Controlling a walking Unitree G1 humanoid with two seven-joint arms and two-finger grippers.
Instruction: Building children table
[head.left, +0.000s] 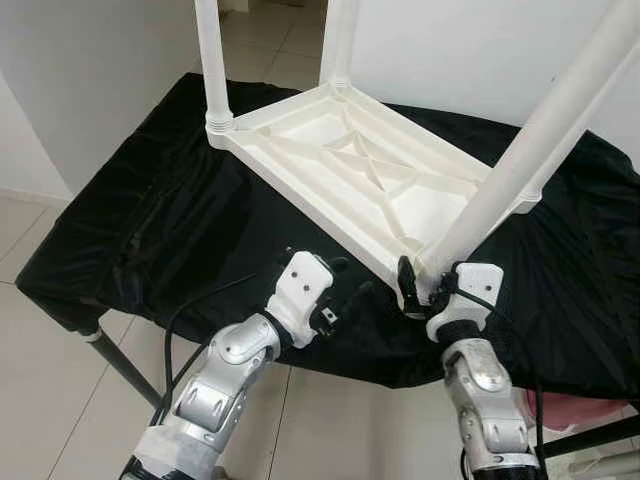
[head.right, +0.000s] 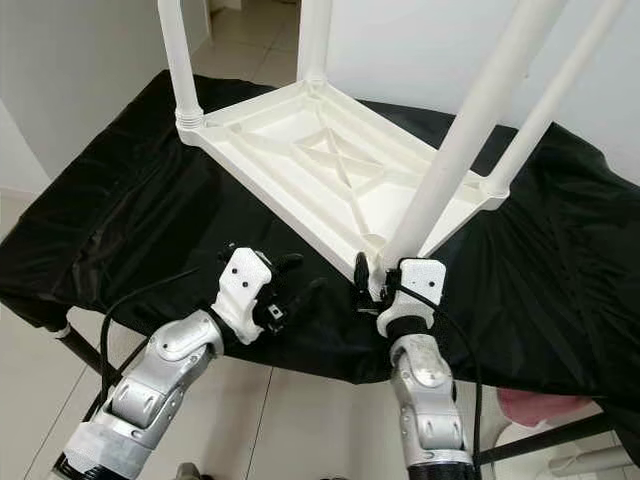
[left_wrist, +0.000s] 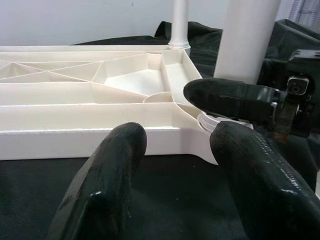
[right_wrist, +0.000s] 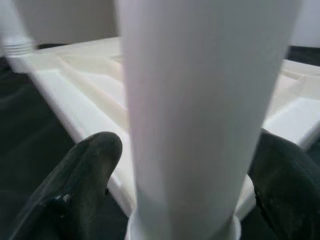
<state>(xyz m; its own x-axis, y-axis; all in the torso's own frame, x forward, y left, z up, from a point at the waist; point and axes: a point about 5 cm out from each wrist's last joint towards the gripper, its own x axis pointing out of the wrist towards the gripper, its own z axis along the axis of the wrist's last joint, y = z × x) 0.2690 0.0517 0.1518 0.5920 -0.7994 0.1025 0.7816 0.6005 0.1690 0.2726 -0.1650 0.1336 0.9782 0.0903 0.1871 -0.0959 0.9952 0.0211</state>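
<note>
Nearest, two silver arms reaching over the near edge of a table (head.left: 120, 240) draped in black cloth. Left end effector (head.left: 352, 300) hovering low over the cloth just short of the near rim, fingers (left_wrist: 107, 185) apart, empty, pointed at the near right corner. Right end effector (head.left: 412, 290) set round the base of the near right leg (head.left: 530, 150), one black finger on either side of the white tube in the right wrist view; whether clamped tight or only close, cannot tell.

Beyond, upside down on the cloth: white plastic children's table top (head.left: 350, 165), ribbed underside up with a crossed brace in the middle. Four white legs standing up from its corners: near right, far right (head.right: 560, 90), near left (head.left: 212, 60), far left (head.left: 338, 40).

Below on the right, something pink (head.left: 580, 410) by the table's dark frame. Pale floor tiles (head.left: 40, 360) all around, white walls behind. No readable writing.
</note>
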